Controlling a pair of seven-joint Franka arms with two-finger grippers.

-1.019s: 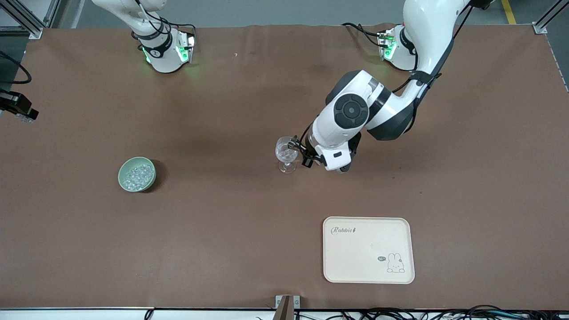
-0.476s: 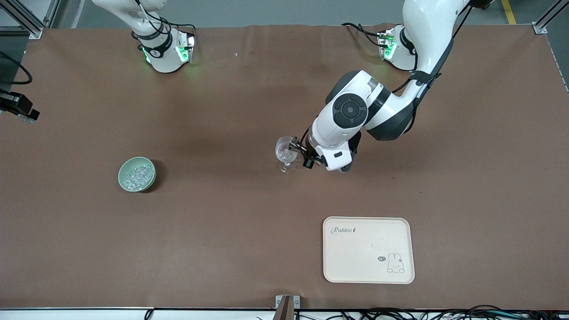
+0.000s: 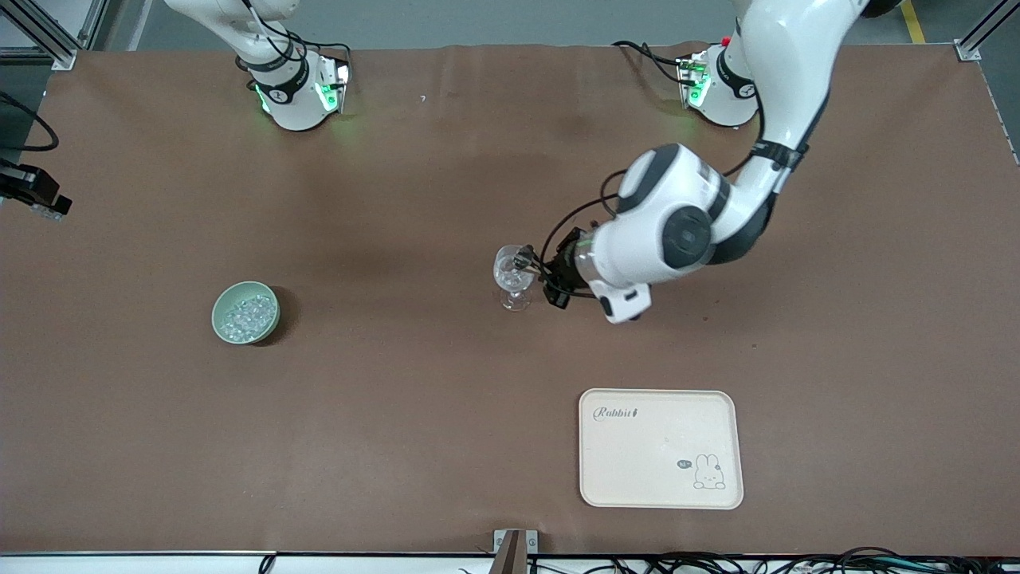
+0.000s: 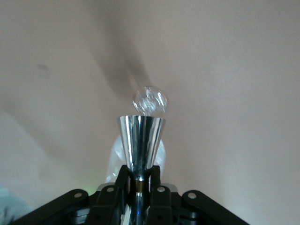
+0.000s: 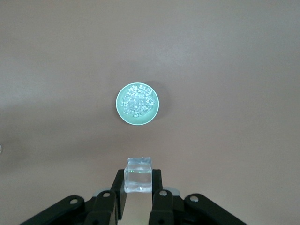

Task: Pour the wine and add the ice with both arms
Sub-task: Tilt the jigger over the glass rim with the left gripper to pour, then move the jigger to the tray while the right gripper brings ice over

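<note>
Since the earlier front views the left arm's elbow and wrist housing have swung toward the right of the frame, while its gripper has kept its place at the glass and the rest of the scene is unchanged. Reading left to right in the front view: the right gripper [image 3: 36, 199] hangs at the far left edge, over the table margin; in the right wrist view its jaws are clamped on 1 clear ice cube [image 5: 138, 175], high above the green bowl [image 3: 218, 319] of ice [image 3: 246, 314] in the left-centre. At centre stands the stemmed glass [image 3: 514, 275], upright on the brown table [image 3: 398, 399]. Touching its rim from the right is the left gripper [image 3: 535, 267], jaws clamped on the waist of the silvery jigger [image 4: 140, 143]. The cream tray [image 3: 594, 446] lies empty at lower right. The jigger's long axis appears to run roughly level, its open mouth pointing toward the glass, toward the left of the front view; the wine cannot be made out. Judged step: pouring. To do it well, keep the jigger's lip just over the bowl of the glass, roll the wrist slowly, and avoid pushing the rim sideways, since the tall stem tips easily; the cube should wait until the jigger clears.
</note>
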